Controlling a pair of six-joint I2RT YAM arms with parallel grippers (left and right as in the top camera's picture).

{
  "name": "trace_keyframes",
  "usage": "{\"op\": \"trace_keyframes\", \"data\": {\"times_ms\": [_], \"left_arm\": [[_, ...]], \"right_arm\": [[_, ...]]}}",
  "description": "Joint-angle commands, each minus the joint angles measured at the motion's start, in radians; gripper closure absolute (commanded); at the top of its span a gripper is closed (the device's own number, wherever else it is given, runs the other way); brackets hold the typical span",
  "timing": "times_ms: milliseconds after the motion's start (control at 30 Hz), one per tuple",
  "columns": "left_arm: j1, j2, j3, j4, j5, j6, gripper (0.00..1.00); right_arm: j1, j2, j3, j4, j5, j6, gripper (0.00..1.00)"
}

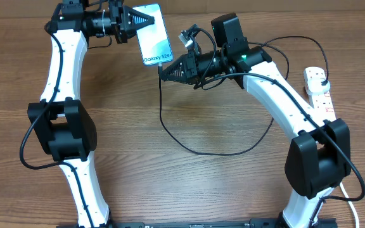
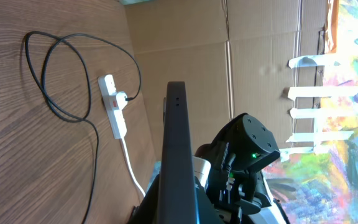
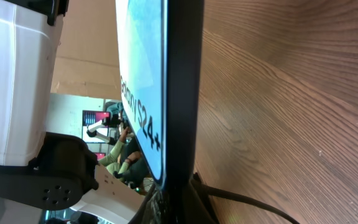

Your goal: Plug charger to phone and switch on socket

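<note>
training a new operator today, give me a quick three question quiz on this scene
1. True or false: the white plug is already in the power strip.
2. Which gripper holds the phone? A left, B right, C neither.
3. Fill in: the cable lies in a loop on the ____.
Key: 1 true; 2 A, the left gripper; 3 table.

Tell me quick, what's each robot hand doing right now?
Left gripper: closed, holding the phone.
Right gripper: closed, seemingly pinching the charger tip at the phone's bottom.
</note>
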Motion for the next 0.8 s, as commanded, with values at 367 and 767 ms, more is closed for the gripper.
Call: {"op": "trace_keyframes", "data": {"times_ms": [367, 767], "left_arm": [[-0.015, -0.003, 0.019, 0.003, 0.039, 0.025, 0.96], [-0.015, -0.003, 0.019, -0.007, -0.061, 0.064, 0.96]], "right_arm": [[0.001, -0.010, 0.005, 0.031, 0.018, -0.003, 0.96], [0.001, -0.010, 0.005, -0.031, 0.128, -0.031, 0.96]]}}
